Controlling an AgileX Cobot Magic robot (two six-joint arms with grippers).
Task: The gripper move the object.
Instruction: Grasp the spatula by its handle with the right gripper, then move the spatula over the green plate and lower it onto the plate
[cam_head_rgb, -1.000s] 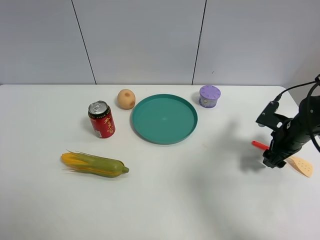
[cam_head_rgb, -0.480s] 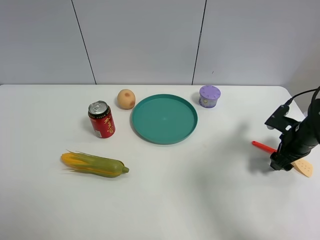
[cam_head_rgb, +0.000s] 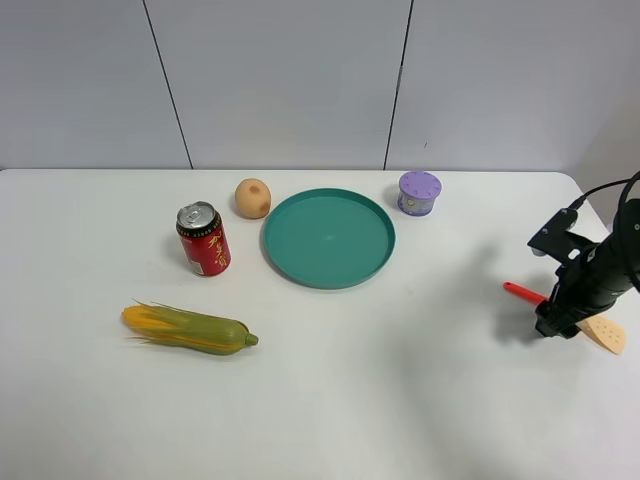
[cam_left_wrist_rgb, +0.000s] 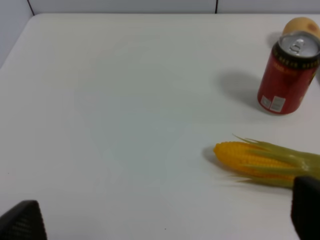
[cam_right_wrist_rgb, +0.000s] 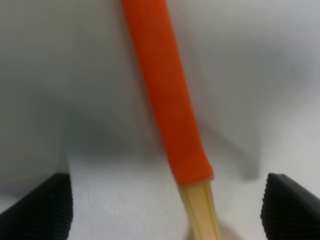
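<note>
Teal plate (cam_head_rgb: 328, 237); red can (cam_head_rgb: 204, 245); orange-red, tan spatula (cam_head_rgb: 521, 292).

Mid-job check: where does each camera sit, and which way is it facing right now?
Exterior high: above the table, looking down across it; shows the right gripper over the spatula.
Left wrist: well above the table, facing corn and can; only the left gripper tips show.
Right wrist: straight down, close on the spatula handle between open fingers.
Shared: exterior and left wrist show corn and can; exterior and right wrist, the spatula.
</note>
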